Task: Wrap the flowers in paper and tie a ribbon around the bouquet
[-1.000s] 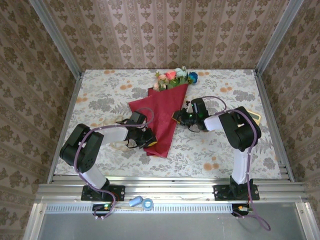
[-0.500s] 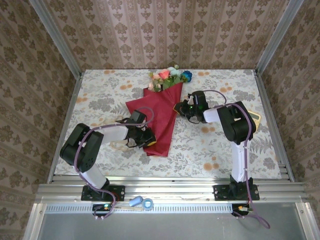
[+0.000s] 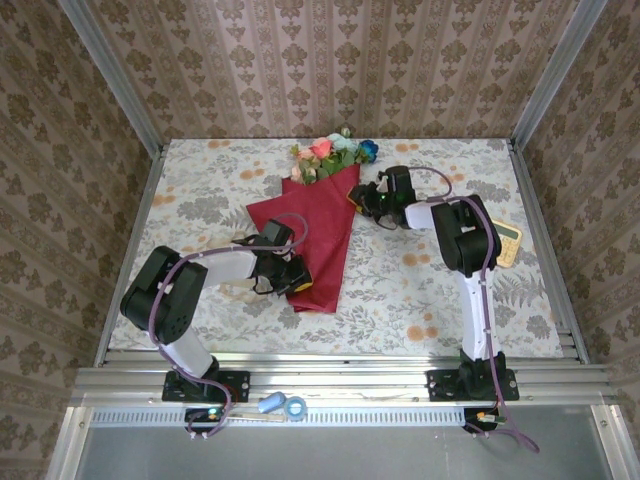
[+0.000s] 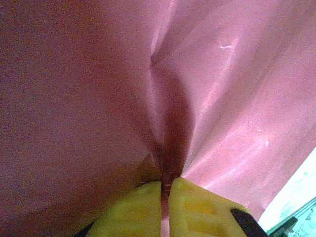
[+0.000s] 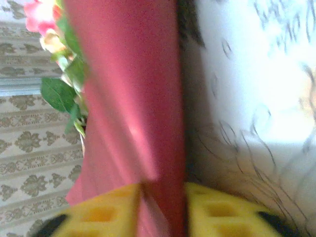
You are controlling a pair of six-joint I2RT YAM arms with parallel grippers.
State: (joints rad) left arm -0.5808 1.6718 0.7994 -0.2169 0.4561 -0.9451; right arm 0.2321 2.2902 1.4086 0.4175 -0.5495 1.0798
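Nearest us, the left gripper (image 4: 165, 187) is clamped tight on a crease at the narrow foot of the paper (image 3: 318, 225). The paper lies rolled as a slim cone on the table (image 3: 400, 290), its wide end away from us. We judge wrapping to be the step in hand. That pinch is the anchor, so it should hold firm and not drag, or the thin sheet may tear or the cone spring open.

Further up, the right gripper (image 5: 163, 190) straddles the cone's right edge. Its jaws stand narrowly apart, wider than the sheet is thick, so we take it as not gripping. For the next fold we would take the loose flap on the cone's left low down and lay it flat over the stems, clear of the blooms. At the far, wide end the flowers (image 3: 330, 152) poke out, near the back wall.

We can read no writing. The calculator (image 3: 508, 240) by the table's right edge is too small to make out its keys or any brand.
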